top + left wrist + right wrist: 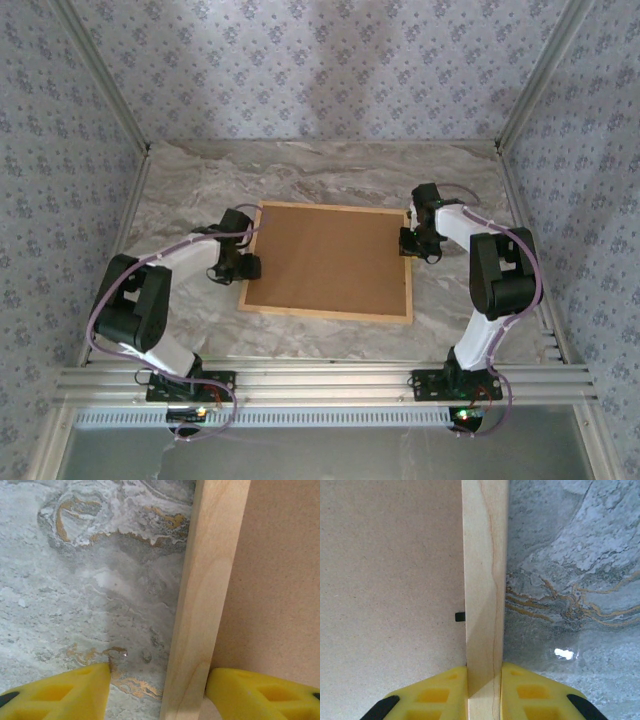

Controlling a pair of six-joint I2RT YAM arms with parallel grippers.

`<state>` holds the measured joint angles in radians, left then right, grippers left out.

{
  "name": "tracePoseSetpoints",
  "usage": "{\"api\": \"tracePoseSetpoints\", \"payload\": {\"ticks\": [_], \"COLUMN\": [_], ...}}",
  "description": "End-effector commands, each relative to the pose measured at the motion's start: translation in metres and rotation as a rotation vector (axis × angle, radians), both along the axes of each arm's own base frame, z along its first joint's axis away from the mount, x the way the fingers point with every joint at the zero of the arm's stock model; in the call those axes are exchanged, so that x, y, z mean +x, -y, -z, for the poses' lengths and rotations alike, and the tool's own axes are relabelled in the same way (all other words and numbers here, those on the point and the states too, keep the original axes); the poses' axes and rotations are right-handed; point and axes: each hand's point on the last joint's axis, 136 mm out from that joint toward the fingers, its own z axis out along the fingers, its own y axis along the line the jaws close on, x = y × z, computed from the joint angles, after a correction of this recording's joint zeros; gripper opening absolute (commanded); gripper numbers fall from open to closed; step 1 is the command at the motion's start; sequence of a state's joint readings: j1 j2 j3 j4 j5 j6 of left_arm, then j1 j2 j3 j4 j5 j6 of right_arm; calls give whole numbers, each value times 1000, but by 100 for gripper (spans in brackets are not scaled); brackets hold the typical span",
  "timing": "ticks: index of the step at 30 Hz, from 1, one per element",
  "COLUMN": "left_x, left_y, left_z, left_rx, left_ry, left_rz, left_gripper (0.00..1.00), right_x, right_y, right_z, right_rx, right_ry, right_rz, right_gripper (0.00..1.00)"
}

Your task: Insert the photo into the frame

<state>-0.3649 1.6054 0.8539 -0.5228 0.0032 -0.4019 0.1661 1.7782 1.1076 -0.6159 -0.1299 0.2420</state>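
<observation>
the frame (325, 312) lies flat in the middle of the marble table (330, 175), back side up, with the brown backing board (330, 260) sitting inside its pale wood rails. whether the photo is already under that board i cannot tell, since the board hides whatever is beneath it.

the right gripper (484, 672) is clamped on the frame's right rail, one yellow finger on each side of the wood. the left gripper (159, 680) straddles the left rail with its fingers (65, 692) apart: the outer one stands clear over the marble, the inner one is over the board close to the rail. nothing is gripped on that side.

the step in hand looks like work on the frame by its two side rails. to do it well, i'd judge the left side should close squarely on the wood alone, without nudging the board edge (a skewed pinch could tip the board out of its seat). both sides should then act level and together, because one clamp alone would twist a thin frame. a small black tab (460, 616) sits at the board's edge by the right rail and is worth steering clear of.

no brand, label or writing can be read on the frame, board, fingers or table.
</observation>
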Motion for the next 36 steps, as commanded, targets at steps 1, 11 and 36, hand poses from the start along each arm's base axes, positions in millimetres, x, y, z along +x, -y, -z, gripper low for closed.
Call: {"api": "tracePoseSetpoints", "payload": {"ticks": [1, 11, 36], "left_x": [-29, 44, 152], "left_y": [18, 14, 4], "left_z": [31, -44, -36], "left_rx": [-39, -57, -70], "left_ry": [-114, 205, 183], "left_rz": [67, -5, -8], "left_gripper": [61, 63, 41], "right_x": [-9, -5, -3], "right_y": [-15, -15, -11], "right_z": [8, 4, 10], "right_rx": [34, 41, 54], "right_ry": [-29, -21, -34], "right_rz": [-42, -39, -27], "right_gripper": [21, 21, 21]}}
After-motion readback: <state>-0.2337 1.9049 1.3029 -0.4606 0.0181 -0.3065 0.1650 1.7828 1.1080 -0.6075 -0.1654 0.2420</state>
